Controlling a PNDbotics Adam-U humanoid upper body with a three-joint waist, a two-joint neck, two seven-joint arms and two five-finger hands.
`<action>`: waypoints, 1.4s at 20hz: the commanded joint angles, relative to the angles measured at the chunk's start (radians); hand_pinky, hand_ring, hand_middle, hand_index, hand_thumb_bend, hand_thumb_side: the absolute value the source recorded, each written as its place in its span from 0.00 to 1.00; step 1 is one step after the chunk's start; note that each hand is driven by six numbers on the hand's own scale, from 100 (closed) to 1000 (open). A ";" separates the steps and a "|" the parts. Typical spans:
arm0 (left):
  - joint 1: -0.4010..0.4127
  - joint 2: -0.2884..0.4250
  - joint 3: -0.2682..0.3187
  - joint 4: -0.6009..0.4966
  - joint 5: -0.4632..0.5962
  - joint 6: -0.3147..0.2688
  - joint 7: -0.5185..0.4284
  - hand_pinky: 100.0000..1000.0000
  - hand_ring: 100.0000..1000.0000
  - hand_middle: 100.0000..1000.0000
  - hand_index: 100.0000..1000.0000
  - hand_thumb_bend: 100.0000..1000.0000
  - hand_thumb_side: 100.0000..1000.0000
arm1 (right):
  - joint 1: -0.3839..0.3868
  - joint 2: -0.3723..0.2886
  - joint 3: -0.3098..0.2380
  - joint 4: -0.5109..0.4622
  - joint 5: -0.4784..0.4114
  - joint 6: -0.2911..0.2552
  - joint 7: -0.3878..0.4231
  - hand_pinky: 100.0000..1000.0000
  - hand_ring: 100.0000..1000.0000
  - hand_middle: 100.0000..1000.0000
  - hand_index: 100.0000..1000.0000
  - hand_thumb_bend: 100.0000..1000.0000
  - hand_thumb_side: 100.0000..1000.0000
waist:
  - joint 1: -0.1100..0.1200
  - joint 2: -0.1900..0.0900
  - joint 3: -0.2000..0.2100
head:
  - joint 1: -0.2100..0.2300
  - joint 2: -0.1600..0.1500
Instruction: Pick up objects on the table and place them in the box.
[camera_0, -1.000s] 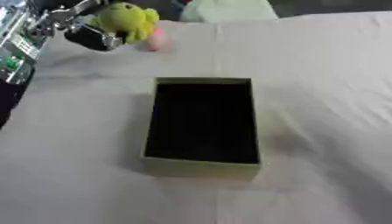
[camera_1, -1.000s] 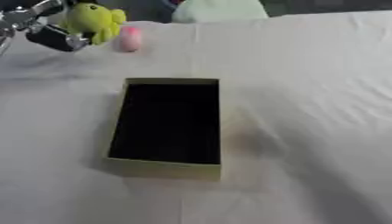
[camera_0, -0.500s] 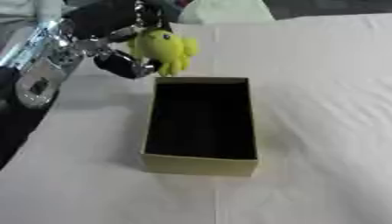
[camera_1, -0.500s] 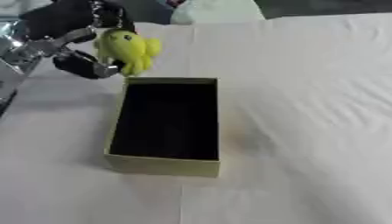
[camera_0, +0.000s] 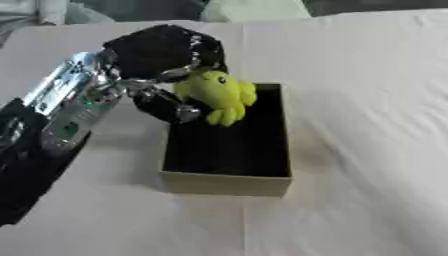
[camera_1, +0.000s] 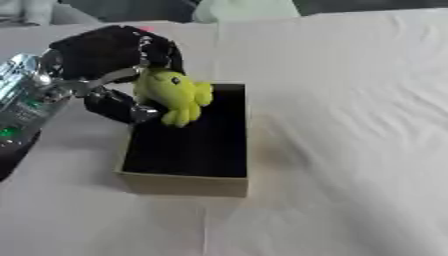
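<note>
Yellow plush toy (camera_0: 215, 94) — gripped by left hand (camera_0: 162, 55) — above box (camera_0: 229, 179).

Box (camera_0: 229, 182) interior open; left hand (camera_0: 162, 52) crowds far-left corner.

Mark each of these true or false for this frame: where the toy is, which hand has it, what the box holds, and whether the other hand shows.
1. The left hand holds the yellow plush toy. True.
2. The toy lies flat on the floor of the box. False: it hangs from the hand over the box's far left part, not yet let go.
3. The box interior is black, and nothing is seen lying in it. True.
4. The right hand rests open at the lower right corner. False: no right hand shows in either view.
5. The box sits on a white tablecloth. True.
</note>
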 joint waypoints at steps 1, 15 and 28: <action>-0.005 -0.021 0.002 -0.034 0.005 0.024 -0.052 0.62 0.67 0.67 0.74 0.26 0.18 | -0.007 -0.015 -0.005 -0.016 0.000 0.006 -0.001 0.77 0.69 0.64 0.77 0.14 1.00 | -0.003 -0.013 -0.003 | -0.003 0.002; 0.013 -0.048 0.005 -0.021 -0.074 0.024 -0.177 0.90 0.97 0.92 0.99 0.60 0.35 | -0.006 -0.014 -0.006 -0.016 0.001 0.007 -0.004 0.76 0.69 0.63 0.77 0.14 1.00 | -0.007 -0.008 -0.004 | -0.009 -0.006; 0.017 -0.023 0.066 -0.083 -0.030 0.090 -0.054 0.82 0.89 0.84 0.91 0.47 0.39 | -0.005 -0.018 -0.008 -0.016 0.004 0.008 -0.011 0.76 0.69 0.64 0.77 0.15 1.00 | -0.013 -0.010 0.001 | -0.014 -0.007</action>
